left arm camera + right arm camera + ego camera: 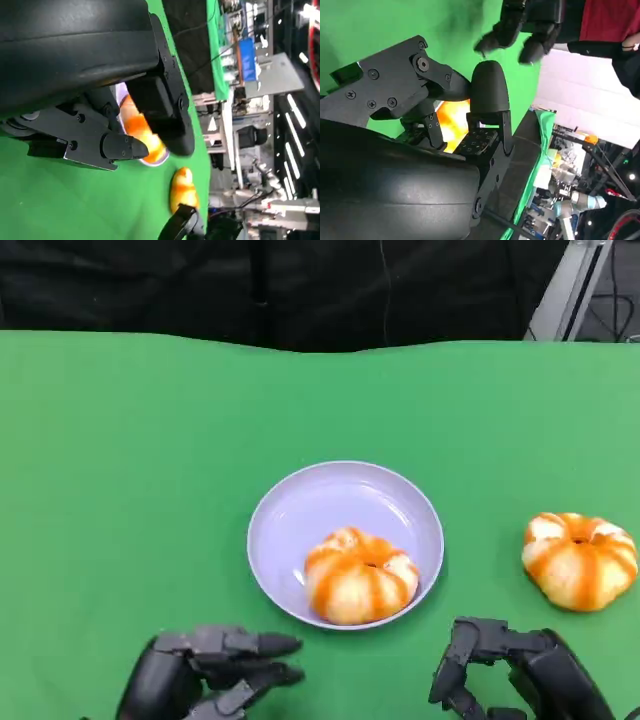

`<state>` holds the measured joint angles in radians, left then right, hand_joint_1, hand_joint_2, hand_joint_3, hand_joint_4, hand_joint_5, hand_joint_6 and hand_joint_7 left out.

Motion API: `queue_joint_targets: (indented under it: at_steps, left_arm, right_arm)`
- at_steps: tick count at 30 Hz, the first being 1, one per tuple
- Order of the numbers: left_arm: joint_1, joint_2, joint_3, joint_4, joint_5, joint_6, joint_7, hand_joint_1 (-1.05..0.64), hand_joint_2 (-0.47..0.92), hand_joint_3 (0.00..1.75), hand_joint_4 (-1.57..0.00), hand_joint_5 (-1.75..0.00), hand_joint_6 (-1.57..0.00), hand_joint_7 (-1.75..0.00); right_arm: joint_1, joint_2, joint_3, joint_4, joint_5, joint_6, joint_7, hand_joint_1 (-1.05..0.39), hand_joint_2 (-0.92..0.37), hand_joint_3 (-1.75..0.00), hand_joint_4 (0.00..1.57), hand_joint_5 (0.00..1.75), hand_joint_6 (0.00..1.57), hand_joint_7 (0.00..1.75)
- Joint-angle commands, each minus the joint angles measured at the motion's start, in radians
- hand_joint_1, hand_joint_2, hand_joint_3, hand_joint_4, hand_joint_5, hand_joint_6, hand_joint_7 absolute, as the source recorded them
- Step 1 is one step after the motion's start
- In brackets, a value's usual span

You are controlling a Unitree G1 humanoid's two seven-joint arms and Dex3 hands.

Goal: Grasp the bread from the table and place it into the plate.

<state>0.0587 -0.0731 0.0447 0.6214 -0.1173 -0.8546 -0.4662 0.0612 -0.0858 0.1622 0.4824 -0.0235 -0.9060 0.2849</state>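
Note:
A lilac plate (330,502) sits mid-table with one orange-and-white striped bread (360,576) lying in its near right part. A second matching bread (581,559) lies on the green cloth to the plate's right. My left hand (215,672) hovers at the near edge, just left of the plate, fingers stretched apart and holding nothing. My right hand (505,668) sits at the near edge between the plate and the loose bread, fingers bent and nearly closed, holding nothing. The left wrist view shows the plated bread (142,131) behind the left fingers (120,146) and the loose bread (183,189) beyond.
Green cloth (120,460) covers the table, and a black backdrop (250,285) runs behind its far edge. In the right wrist view the left hand (525,25) shows past the right fingers (487,92), with a person's red sleeve (612,20) beside the table.

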Motion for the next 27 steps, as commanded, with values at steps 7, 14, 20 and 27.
queue_joint_targets:
  at_steps: [7,14,20,27]
  left_arm:
    - [-0.04,0.005,-0.042,0.08,0.069,-0.049,0.087,0.0,0.58,1.0,-0.93,-1.32,-0.99,-1.09]
    - [-0.071,0.012,-0.062,0.123,0.1,-0.062,0.122,-0.04,0.61,0.97,-0.86,-1.4,-0.91,-1.17]
    - [-0.074,0.02,-0.078,0.112,0.115,-0.047,0.136,-0.05,0.61,0.98,-0.86,-1.42,-0.91,-1.18]
    - [-0.079,0.026,-0.086,0.126,0.092,-0.053,0.122,-0.04,0.62,0.97,-0.86,-1.41,-0.91,-1.17]
  right_arm:
    - [0.006,-0.013,-0.009,-0.015,0.007,0.005,0.0,-0.23,-0.64,-0.89,0.79,1.59,0.78,1.34]
    - [0.004,-0.014,-0.008,-0.008,0.008,0.003,0.003,-0.23,-0.64,-0.89,0.78,1.59,0.78,1.34]
    - [0.006,-0.01,-0.008,-0.001,0.015,-0.008,0.005,-0.23,-0.64,-0.89,0.79,1.59,0.78,1.33]
    - [0.008,-0.013,-0.01,-0.001,0.014,-0.006,0.005,-0.23,-0.64,-0.89,0.79,1.59,0.78,1.33]
